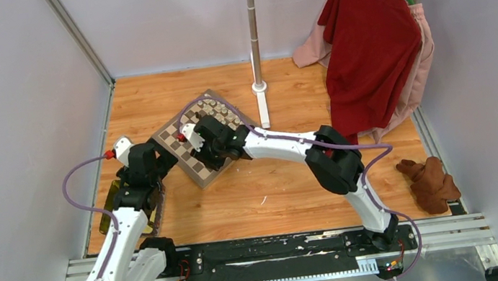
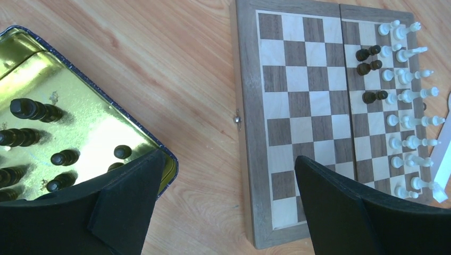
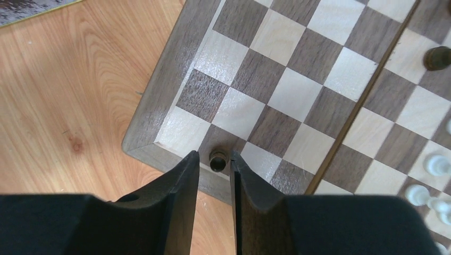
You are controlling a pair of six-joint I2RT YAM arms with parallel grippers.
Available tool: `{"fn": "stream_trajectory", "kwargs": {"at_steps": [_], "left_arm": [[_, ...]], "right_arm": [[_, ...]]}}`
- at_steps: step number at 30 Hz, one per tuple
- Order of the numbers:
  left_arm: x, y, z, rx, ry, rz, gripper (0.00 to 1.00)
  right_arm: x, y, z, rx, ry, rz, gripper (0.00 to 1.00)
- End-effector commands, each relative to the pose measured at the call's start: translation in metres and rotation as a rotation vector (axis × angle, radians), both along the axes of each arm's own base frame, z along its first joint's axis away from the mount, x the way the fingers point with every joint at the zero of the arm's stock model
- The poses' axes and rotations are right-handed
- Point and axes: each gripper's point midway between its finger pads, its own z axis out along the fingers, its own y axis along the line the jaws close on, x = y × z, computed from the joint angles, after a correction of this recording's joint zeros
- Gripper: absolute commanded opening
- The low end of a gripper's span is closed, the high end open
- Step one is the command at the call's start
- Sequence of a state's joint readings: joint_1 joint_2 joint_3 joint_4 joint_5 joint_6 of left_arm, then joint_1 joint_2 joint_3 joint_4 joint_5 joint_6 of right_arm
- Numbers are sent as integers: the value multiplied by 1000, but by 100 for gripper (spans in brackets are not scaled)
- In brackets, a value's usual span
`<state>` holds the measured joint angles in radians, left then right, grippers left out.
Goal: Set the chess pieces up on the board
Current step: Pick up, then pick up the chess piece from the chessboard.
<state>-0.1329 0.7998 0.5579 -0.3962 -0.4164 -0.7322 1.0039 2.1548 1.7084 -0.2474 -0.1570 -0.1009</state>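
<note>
Right end effector [image 3: 214, 157] is straddling a dark piece [image 3: 218, 161] standing on the square next to the board's [image 3: 159, 106] corner square; jaws slightly parted, released. Left end effector [image 2: 230, 158] is hanging wide, empty. Piece likely light, slick, tippy; pinching below head advised.

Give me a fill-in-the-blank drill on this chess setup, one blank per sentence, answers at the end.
1. The pieces lying in the yellow tray are all ___ in colour.
2. The dark piece near the corner of the board sits between the fingers of the claw on the ___ arm.
3. The left claw hangs with its jaws wide ___.
4. The cream pieces stand in ___ rows along one side of the board.

Missing words: dark; right; open; two.
</note>
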Motion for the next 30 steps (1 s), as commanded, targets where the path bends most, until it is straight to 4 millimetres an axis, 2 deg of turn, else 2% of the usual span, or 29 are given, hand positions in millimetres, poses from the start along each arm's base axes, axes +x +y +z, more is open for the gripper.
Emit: {"fn": "stream_trajectory", "kwargs": {"at_steps": [1,3,7,12,15,23,26,30], "left_arm": [[14,2,22,-9,-52,24,100],[25,-2,27,-10,-58,7,100],[52,-14,27,-27,-64,-44,99],[87,-31,26,-11,-69,-99,97],[107,-42,22,34,-45,-137,97],[161,-60,28,141,-57,-216,97],[185,-68,21,151,-77,-242,95],[210,-82,-1,144,-31,-298,91]], "right_arm": [[2,-2,79,93,-81,-22,33],[10,-13,98,114,-103,-52,34],[30,-47,122,143,-123,-129,35],[57,-88,123,168,-105,-230,36],[70,-106,121,200,-91,-275,36],[84,-123,115,219,-104,-305,36],[90,-127,114,219,-143,-317,36],[95,-133,104,193,-144,-333,35]]}}
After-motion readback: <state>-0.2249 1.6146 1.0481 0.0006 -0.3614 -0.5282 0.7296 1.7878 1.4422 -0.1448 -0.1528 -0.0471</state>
